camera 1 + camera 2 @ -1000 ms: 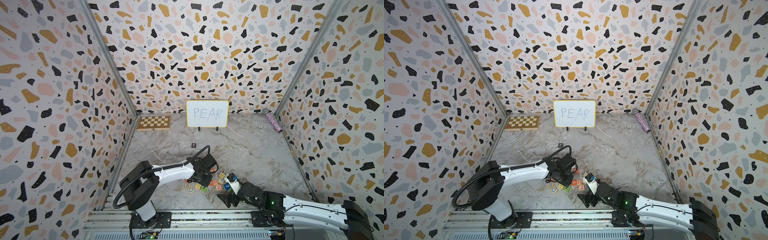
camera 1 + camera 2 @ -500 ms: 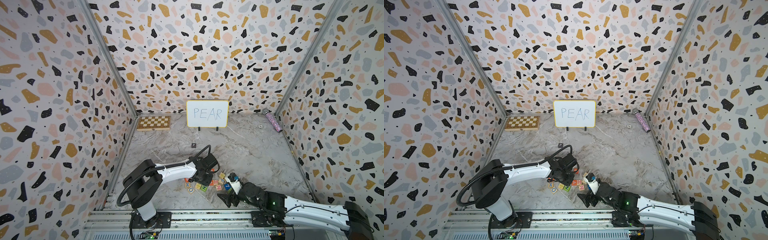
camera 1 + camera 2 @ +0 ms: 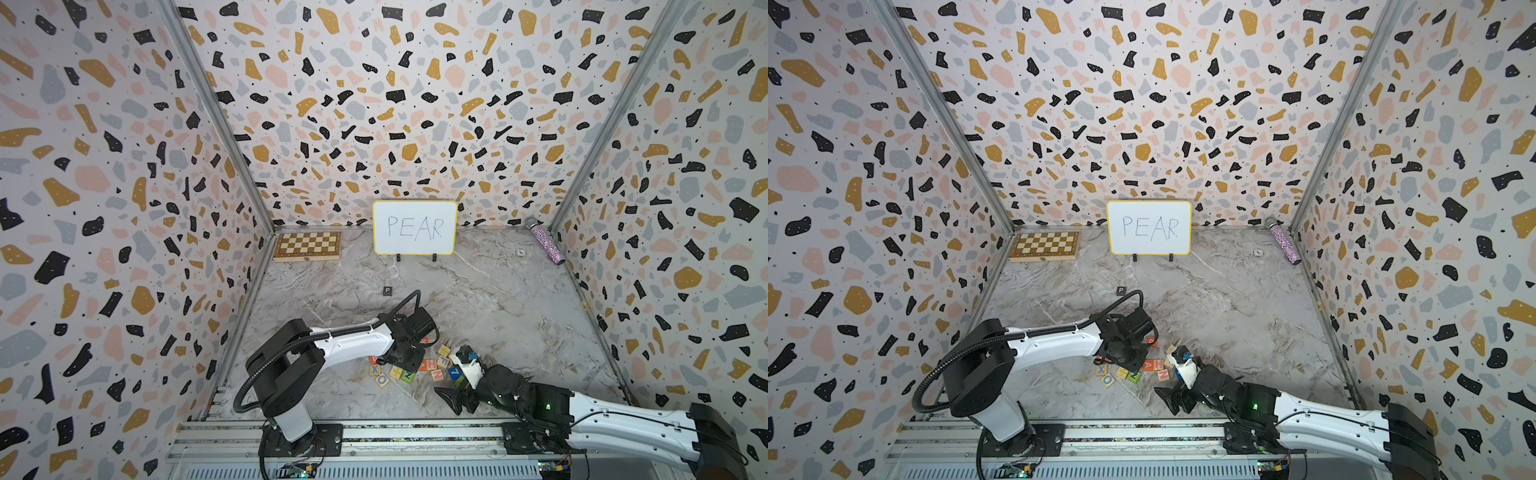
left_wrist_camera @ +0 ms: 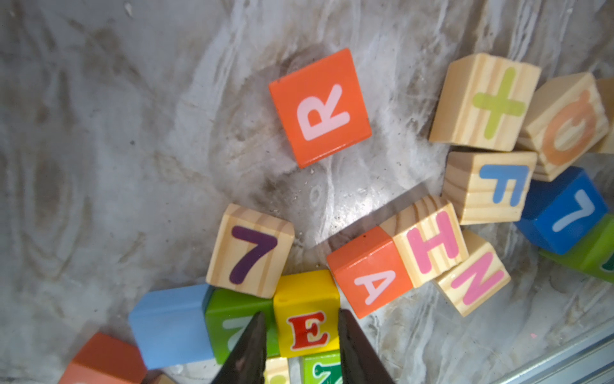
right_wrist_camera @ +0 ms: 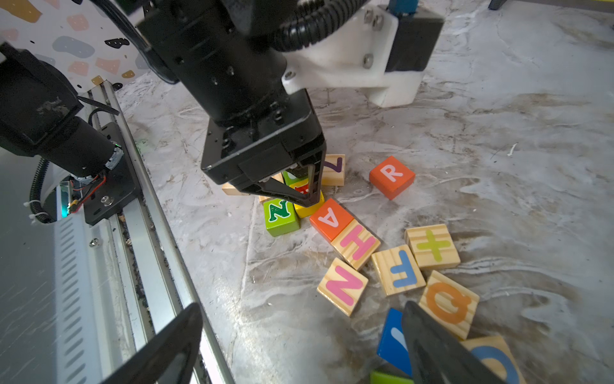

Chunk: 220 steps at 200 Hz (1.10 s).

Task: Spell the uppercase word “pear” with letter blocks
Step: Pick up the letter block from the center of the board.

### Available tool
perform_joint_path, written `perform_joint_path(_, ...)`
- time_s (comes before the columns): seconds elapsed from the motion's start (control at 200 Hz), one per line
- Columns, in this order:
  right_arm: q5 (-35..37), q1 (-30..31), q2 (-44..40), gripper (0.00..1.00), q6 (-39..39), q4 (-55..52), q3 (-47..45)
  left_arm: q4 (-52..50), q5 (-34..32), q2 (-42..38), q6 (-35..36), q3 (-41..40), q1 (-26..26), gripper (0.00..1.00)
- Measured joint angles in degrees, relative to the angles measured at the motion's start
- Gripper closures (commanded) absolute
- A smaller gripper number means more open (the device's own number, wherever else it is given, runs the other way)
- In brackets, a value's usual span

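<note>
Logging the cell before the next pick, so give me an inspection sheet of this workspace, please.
Surface: marble tabletop, scuffed.
Job's things: P block alone mid-table; E block beside A block; R block apart.
Clutter: other blocks crowd E block; chessboard, whiteboard, glitter bottle at back.
Grippers: left gripper shut on E block; right gripper open, empty.
Cables: left arm's hose clear of blocks.
Surroundings: terrazzo walls, front rail.

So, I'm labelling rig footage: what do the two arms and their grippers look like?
The left arm and right arm have white link shells and black joint housings. A black corrugated hose runs along the left one. The left gripper and right gripper have tapered black fingers.
</note>
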Motion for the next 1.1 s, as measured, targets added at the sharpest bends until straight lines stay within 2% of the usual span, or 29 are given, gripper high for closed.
perform_joint_path(0.16, 0.0, 0.0, -0.31, 0.06, 0.0, 0.0, -0.02, -0.11, -0.15, 0.0, -0.28, 0.02, -0.11, 0.66)
perform_joint_path(0.26, 0.0, 0.0, -0.33, 0.06, 0.0, 0.0, -0.04, -0.24, -0.31, 0.0, -0.26, 0.02, -0.15, 0.61)
perform_joint_path(1.102, 0.0, 0.28, -0.66, 0.06, 0.0, -0.07, -0.15, -2.25, -1.22, 1.31, -1.38, 1.7, -1.92, 0.6)
